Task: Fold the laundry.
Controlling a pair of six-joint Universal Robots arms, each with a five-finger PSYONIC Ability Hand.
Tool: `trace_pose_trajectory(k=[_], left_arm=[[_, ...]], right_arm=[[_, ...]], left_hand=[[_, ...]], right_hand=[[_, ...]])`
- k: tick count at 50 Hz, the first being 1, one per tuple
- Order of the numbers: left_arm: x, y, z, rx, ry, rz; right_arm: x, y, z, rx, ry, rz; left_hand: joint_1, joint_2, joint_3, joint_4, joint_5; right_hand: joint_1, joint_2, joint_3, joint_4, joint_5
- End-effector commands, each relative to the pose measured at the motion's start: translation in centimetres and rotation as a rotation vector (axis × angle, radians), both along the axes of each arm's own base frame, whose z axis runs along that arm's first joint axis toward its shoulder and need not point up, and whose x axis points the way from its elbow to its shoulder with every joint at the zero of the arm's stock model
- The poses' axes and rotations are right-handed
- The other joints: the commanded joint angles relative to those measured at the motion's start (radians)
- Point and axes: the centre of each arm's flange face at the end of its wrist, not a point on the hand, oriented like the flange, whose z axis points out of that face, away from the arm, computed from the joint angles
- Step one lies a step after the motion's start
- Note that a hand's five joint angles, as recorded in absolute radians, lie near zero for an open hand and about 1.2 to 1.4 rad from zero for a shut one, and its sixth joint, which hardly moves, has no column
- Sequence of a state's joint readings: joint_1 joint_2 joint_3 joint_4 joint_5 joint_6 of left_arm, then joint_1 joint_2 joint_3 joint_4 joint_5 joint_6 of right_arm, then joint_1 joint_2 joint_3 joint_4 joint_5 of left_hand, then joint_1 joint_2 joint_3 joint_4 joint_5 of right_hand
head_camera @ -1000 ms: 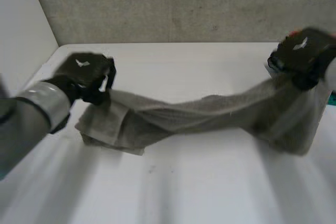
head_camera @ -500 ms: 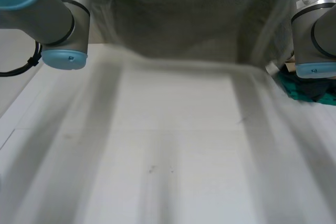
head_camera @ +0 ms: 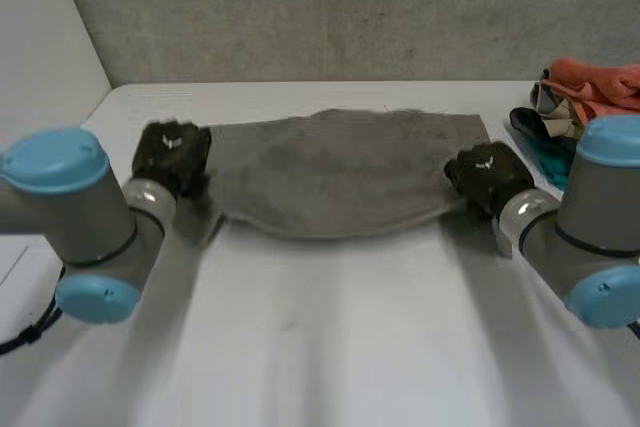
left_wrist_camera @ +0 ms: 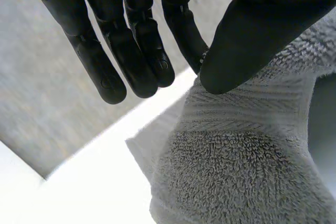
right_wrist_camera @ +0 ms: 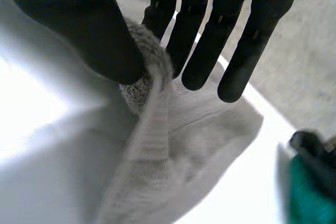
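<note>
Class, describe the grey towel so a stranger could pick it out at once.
On the white table, the grey towel lies spread between the left hand and the right hand, each pinching one end. Unlike the colourful clothes heaped at the table's right edge, it is plain and flat.

Rough terry towel, smooth matt table

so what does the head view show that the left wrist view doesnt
Head view: the whole grey towel spread out, the right hand at its right near corner, a clothes pile at the white table's right edge. Left wrist view: the left hand pinching the towel's edge between thumb and finger, other fingers straight. Both: towel, left hand, table.
</note>
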State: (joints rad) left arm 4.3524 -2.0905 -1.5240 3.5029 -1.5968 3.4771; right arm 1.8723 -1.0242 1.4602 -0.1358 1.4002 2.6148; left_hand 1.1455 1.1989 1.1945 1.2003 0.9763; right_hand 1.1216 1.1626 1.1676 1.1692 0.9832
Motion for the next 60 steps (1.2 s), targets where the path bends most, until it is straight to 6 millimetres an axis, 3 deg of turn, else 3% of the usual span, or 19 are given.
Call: trace_pose_trajectory(k=[1,7,18,20,23,25,31,35,40,46,50,54,60], left_arm=[[0.5,0.9,-1.3,0.047,-0.012,-0.011],[0.7,1.3,-0.6,0.034,-0.006,-0.007],[0.8,1.4,-0.8,0.043,-0.009,-0.007],[0.8,1.4,-0.8,0.042,-0.01,-0.009],[0.8,1.6,-0.8,0.048,-0.012,-0.011],[0.8,1.6,-0.7,0.05,-0.013,-0.011],[1.4,3.7,1.1,0.08,-0.034,-0.013],[2.0,6.1,2.8,0.127,-0.055,-0.027],[3.1,9.7,4.3,0.23,-0.087,-0.056],[4.2,13.9,4.2,0.365,-0.194,-0.131],[4.6,15.3,2.8,0.392,-0.296,-0.174],[4.6,15.3,1.9,0.395,-0.319,-0.185],[3.9,13.2,0.0,0.374,-0.32,-0.179]], right_arm=[[-3.1,-2.2,-0.6,0.126,-0.232,-0.114],[-5.2,-3.4,-1.3,0.195,-0.313,-0.203],[-7.5,-3.6,-2.5,0.311,-0.298,-0.285],[-7.6,-3.6,-2.6,0.313,-0.3,-0.289],[-7.8,-3.7,-3.0,0.327,-0.301,-0.285],[-7.7,-3.5,-3.0,0.337,-0.305,-0.263],[-7.7,-2.7,-1.4,0.335,-0.252,-0.204],[-8.5,-1.5,1.3,0.28,-0.113,-0.161],[-10.0,2.6,5.8,0.178,0.201,-0.079],[-11.4,6.6,7.6,0.116,0.506,-0.026],[-11.4,8.1,6.7,0.143,0.561,-0.012],[-11.2,8.7,5.1,0.208,0.567,0.002],[-10.0,6.1,1.7,0.208,0.579,0.011]], left_hand=[[0.251,0.197,0.202,0.196,0.245],[0.251,0.197,0.202,0.196,0.245],[0.251,0.197,0.202,0.196,0.245],[0.251,0.197,0.202,0.196,0.245],[0.251,0.197,0.202,0.196,0.245],[0.251,0.197,0.202,0.196,0.245],[0.251,0.197,0.202,0.196,0.245],[0.251,0.197,0.202,0.196,0.245],[0.251,0.197,0.202,0.196,0.245],[0.251,0.197,0.202,0.196,0.245],[0.251,0.197,0.202,0.196,0.245],[0.251,0.197,0.202,0.196,0.245],[0.251,0.197,0.202,0.196,0.245]], right_hand=[[-0.172,-0.213,-0.218,-0.22,-0.208],[-0.373,-0.414,-0.419,-0.421,-0.409],[-0.385,-0.426,-0.431,-0.433,-0.421],[-0.315,-0.356,-0.361,-0.363,-0.351],[0.215,0.174,0.169,0.168,0.179],[0.275,0.234,0.229,0.227,0.239],[0.275,0.234,0.229,0.227,0.239],[0.275,0.234,0.229,0.227,0.239],[0.275,0.234,0.229,0.227,0.239],[0.275,0.234,0.229,0.227,0.239],[0.275,0.234,0.229,0.227,0.239],[0.275,0.234,0.229,0.227,0.239],[0.275,0.234,0.229,0.227,0.239]])
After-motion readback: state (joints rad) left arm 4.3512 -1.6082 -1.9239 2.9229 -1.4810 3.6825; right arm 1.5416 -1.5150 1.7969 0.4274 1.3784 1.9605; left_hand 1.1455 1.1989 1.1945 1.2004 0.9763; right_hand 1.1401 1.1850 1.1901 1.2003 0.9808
